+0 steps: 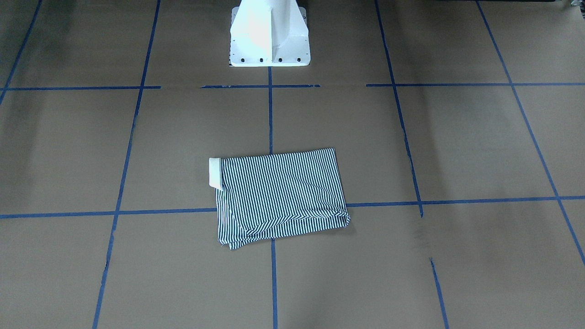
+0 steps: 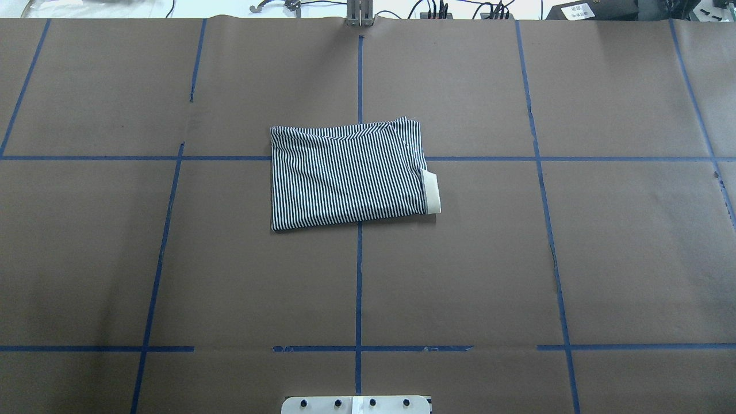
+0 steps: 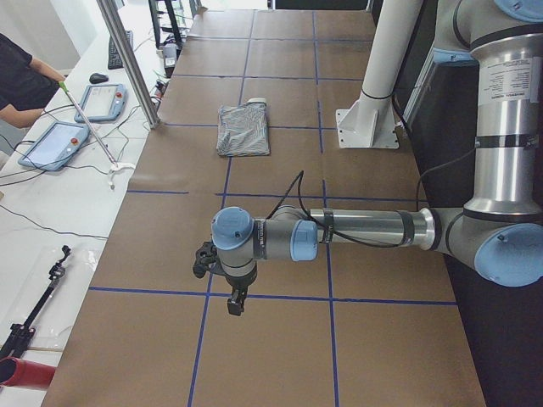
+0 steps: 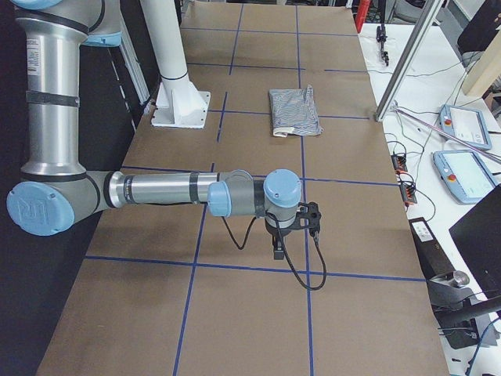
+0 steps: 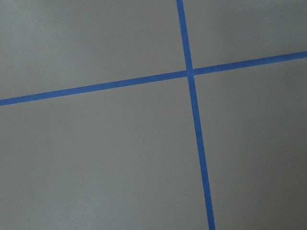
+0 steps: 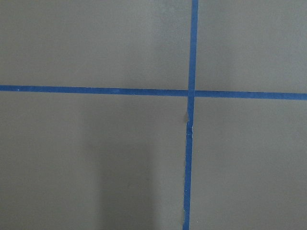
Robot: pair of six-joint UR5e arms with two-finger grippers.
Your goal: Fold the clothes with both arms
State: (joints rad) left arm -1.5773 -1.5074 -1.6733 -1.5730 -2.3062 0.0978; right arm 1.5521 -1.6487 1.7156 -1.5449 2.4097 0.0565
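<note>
The navy-and-white striped polo shirt (image 1: pixel 279 194) lies folded into a flat rectangle at the table's middle, its white collar (image 1: pixel 215 172) sticking out at one side. It also shows in the overhead view (image 2: pixel 348 175) and both side views (image 3: pixel 243 129) (image 4: pixel 293 111). My left gripper (image 3: pixel 236 301) hangs over the table far from the shirt, toward the table's left end. My right gripper (image 4: pixel 278 251) hangs likewise toward the right end. I cannot tell whether either is open or shut. Both wrist views show only brown paper and blue tape.
The white pedestal base (image 1: pixel 269 34) stands at the robot's side of the table. Blue tape lines (image 2: pixel 359 276) grid the brown paper. A side bench holds teach pendants (image 3: pixel 55 144) (image 4: pixel 462 125), a metal post (image 3: pixel 127 59) and cables. A person (image 3: pixel 25 80) is at the bench.
</note>
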